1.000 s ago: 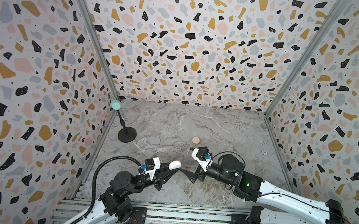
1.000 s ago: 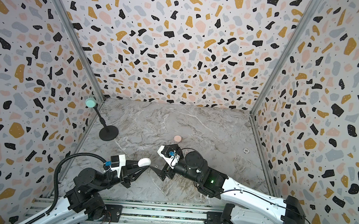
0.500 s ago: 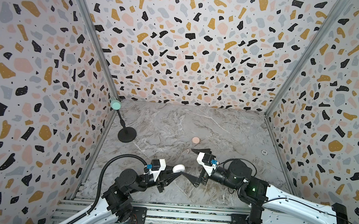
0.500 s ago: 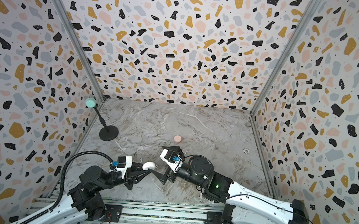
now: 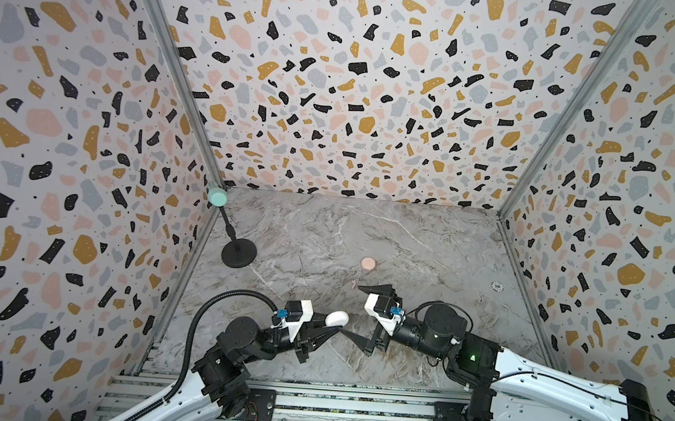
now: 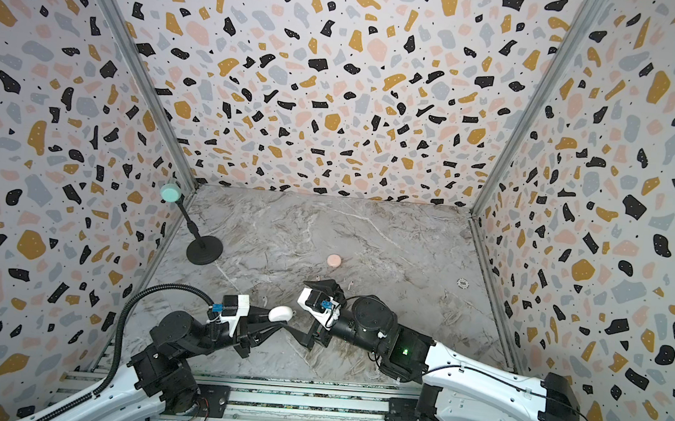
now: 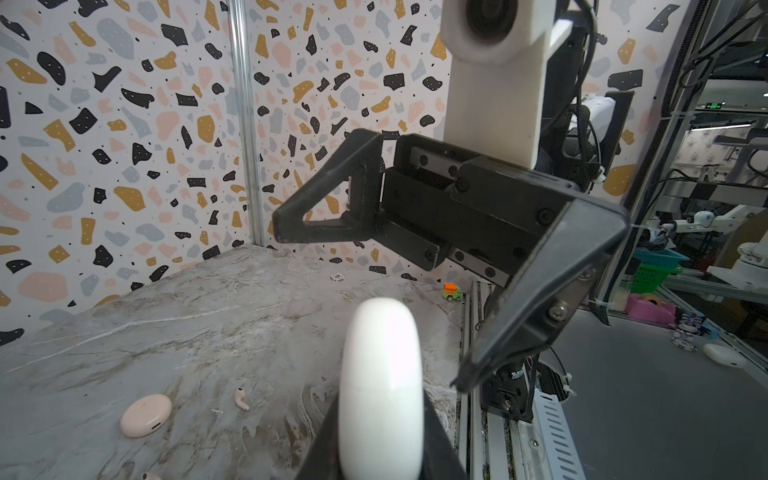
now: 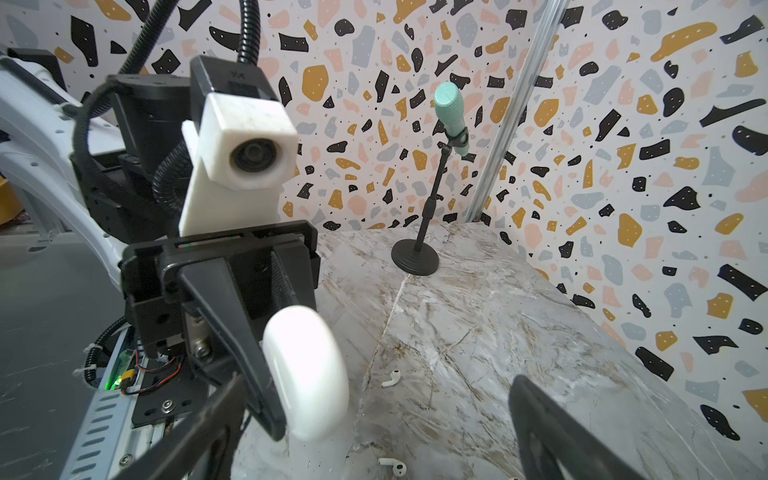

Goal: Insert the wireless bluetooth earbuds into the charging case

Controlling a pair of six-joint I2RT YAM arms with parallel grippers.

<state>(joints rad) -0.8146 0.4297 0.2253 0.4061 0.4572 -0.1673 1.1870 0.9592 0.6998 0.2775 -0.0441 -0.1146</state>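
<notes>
Our left fingers [image 8: 232, 320] grip the white case [image 7: 380, 386], seemingly shut, above the desk [image 8: 498, 311]. Our right fingers [image 7: 552, 270] gape wide and empty. The earbuds [image 8: 390, 378] lie loose on the desk: none inserted yet.

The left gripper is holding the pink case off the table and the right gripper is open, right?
No: the left gripper holds the white case, as both top views show. The pink case lies on the table. The right gripper is open.
</notes>
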